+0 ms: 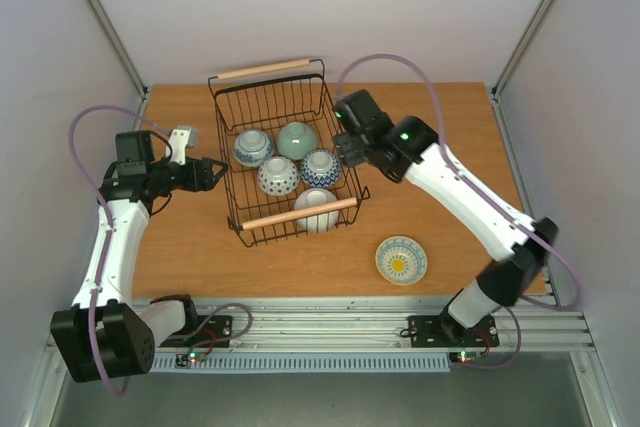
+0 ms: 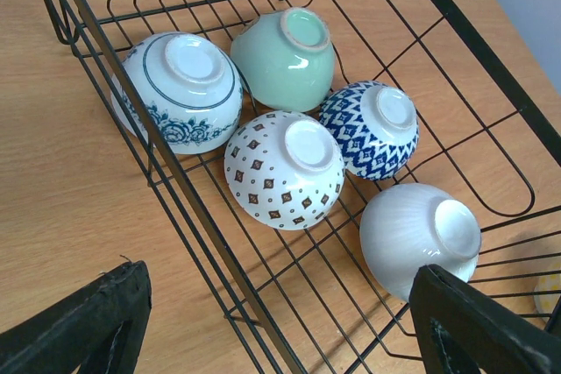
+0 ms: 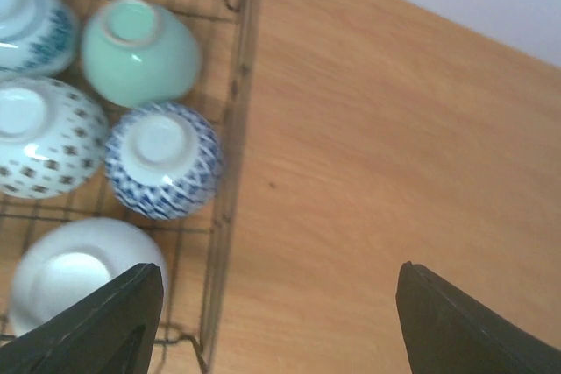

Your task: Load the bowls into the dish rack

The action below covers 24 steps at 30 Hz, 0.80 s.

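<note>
The black wire dish rack point(image 1: 222, 147) with two wooden rod handles stands mid-table. Five bowls lie upside down in it: blue floral point(image 1: 253, 147), mint green point(image 1: 297, 139), red-patterned point(image 1: 278, 176), blue-and-white point(image 1: 320, 168) and plain white point(image 1: 316, 209). A cream bowl with a yellow inside point(image 1: 401, 260) sits upright on the table, to the rack's front right. My left gripper point(image 1: 215, 175) is open and empty at the rack's left wall, above its rim point(image 2: 175, 190). My right gripper point(image 1: 350, 152) is open and empty over the rack's right wall point(image 3: 232, 129), beside the blue-and-white bowl point(image 3: 164, 159).
The wooden table point(image 1: 450, 127) is enclosed by white walls at the back and both sides. A metal rail point(image 1: 330, 317) runs along the near edge by the arm bases. Purple cables loop over both arms.
</note>
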Motion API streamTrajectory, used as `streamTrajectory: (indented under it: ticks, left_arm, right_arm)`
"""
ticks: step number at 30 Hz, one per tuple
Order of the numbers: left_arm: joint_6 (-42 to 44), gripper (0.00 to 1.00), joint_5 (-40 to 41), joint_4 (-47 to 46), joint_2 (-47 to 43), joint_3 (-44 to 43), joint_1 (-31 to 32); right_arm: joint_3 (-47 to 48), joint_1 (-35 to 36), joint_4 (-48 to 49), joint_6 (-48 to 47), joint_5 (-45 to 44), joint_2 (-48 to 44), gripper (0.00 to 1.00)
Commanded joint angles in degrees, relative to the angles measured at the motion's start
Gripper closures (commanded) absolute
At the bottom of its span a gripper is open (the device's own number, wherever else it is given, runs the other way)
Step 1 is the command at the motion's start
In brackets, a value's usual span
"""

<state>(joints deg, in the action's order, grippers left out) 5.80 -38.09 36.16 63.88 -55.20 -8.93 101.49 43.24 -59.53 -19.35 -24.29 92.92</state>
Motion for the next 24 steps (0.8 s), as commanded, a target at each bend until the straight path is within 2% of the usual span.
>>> streamTrajectory:
  ticks: [1,5,10,14,20,24]
  left_arm:
    - [0.04,0.19,-0.41,-2.11,-0.21,-1.32,-0.17]
    - [-0.02,0.19,-0.4,-1.97,0.26,-1.36,-0.21]
    - [-0.21,0.19,-0.67,-1.99,0.42,-1.33,-0.21]
    - [-0.27,0.18,-1.17,-2.06,0.88,-1.32,-0.21]
    - [-0.36,0.19,-1.2,-2.01,1.16,-1.4,-0.21]
    - [-0.43,0.18,-1.2,-1.92,1.38,-1.4,-0.21]
  right_arm:
    - [-13.88,-0.93,4.83,14.91,-6.67,-7.38,0.26]
    - [-26.29,-1.27,4.41,25.06,-7.09,-15.42,0.27]
    - [-40.5,-2.42,4.79,36.97,-4.31,-25.21,0.34]
    - [-50.4,-5.76,5.9,42.37,1.13,-28.53,0.4]
    - [-61.89,-6.16,7.78,52.23,4.32,-31.25,0.46]
    - [-65.26,-6.2,8.21,54.62,5.27,-32.08,0.46]
